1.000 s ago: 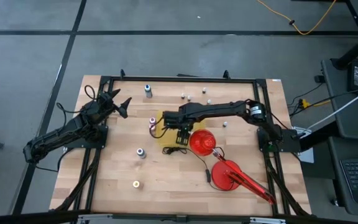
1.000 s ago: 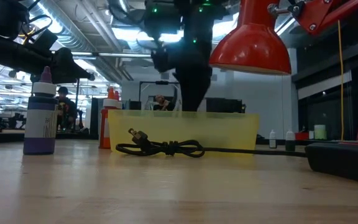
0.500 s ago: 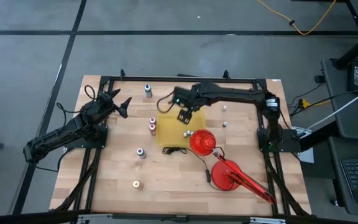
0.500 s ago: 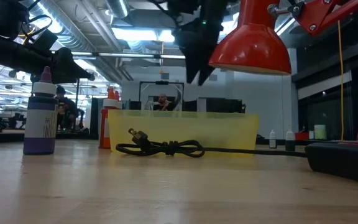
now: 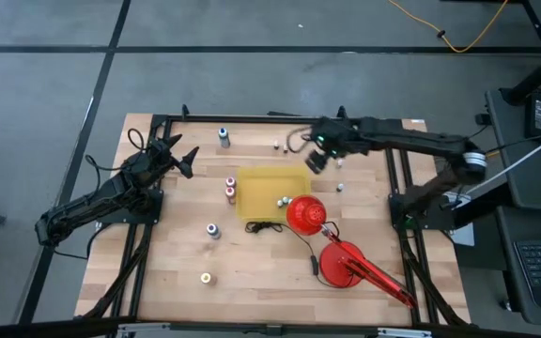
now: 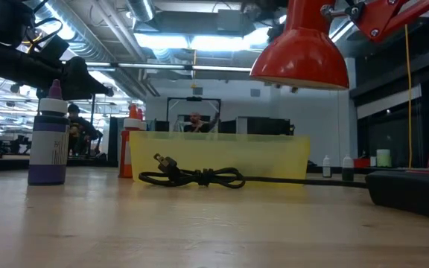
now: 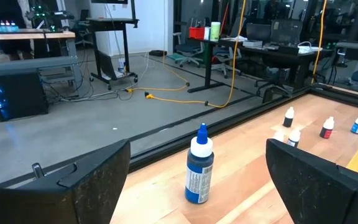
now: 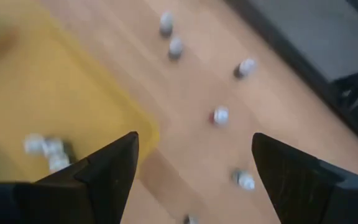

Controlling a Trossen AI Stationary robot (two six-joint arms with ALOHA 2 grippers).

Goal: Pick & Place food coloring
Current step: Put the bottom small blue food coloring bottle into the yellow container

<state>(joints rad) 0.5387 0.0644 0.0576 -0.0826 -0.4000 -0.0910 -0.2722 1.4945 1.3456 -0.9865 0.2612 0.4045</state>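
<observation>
A: High view, right gripper (image 5: 316, 161)?
B: Fingers spread, holding nothing, raised over the table's far side. Yellow tray (image 5: 256, 183) just beside it; food coloring bottles (image 5: 282, 201) lie inside the tray, others scattered nearby.

A: Right wrist view?
B: Fingers (image 8: 107, 171) apart; small bottles (image 8: 221, 116) on the wood beyond them.

A: Left wrist view?
B: Left gripper (image 7: 194, 180) wide open, empty; blue-capped bottle (image 7: 199, 167) stands ahead of it.

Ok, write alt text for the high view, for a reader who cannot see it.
Overhead, the right arm's open end effector hangs empty above the wooden table, beyond the yellow tray that holds small food coloring bottles. More bottles stand scattered around the tray, a red lamp stands beside it, and the left end effector waits open at the left.
</observation>
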